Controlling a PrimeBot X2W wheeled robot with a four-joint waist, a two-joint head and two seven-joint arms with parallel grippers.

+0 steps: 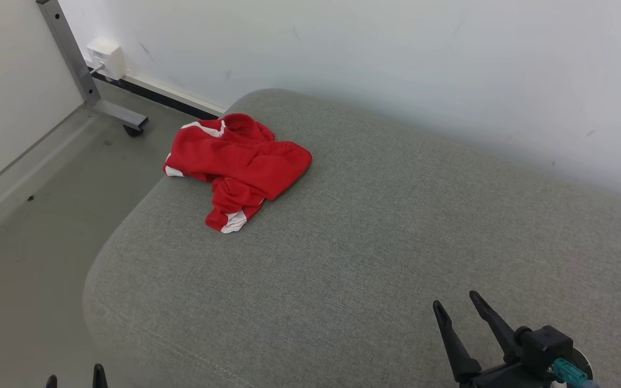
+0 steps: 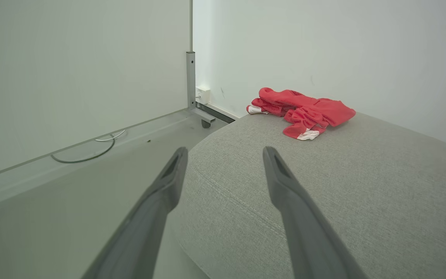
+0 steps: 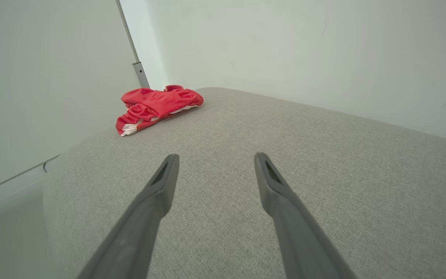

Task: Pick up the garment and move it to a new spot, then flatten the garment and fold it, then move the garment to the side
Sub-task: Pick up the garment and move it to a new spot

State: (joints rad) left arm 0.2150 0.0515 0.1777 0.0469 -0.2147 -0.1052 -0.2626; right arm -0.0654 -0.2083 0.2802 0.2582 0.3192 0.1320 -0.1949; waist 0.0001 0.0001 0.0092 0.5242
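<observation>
1. Right hand (image 1: 455,299) and left hand (image 1: 73,374): fingers spread apart and empty, poised at the grey cushion's (image 1: 370,226) near edge, probably ready to reach.
2. Red garment (image 1: 240,161) lies crumpled at the cushion's far left corner, not yet picked up.

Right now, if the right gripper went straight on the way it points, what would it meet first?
Probably the bare cushion ahead of the right gripper; the garment lies left of that line. Depth is unclear.

garment (image 1: 237,167): on cushion (image 1: 375,242), far-left corner
wall (image 1: 397,64): behind cushion
stand leg (image 1: 81,81): on floor, beyond cushion's left end
right gripper (image 1: 455,299): over cushion's near edge
left gripper (image 2: 225,151): at cushion's near-left corner
</observation>
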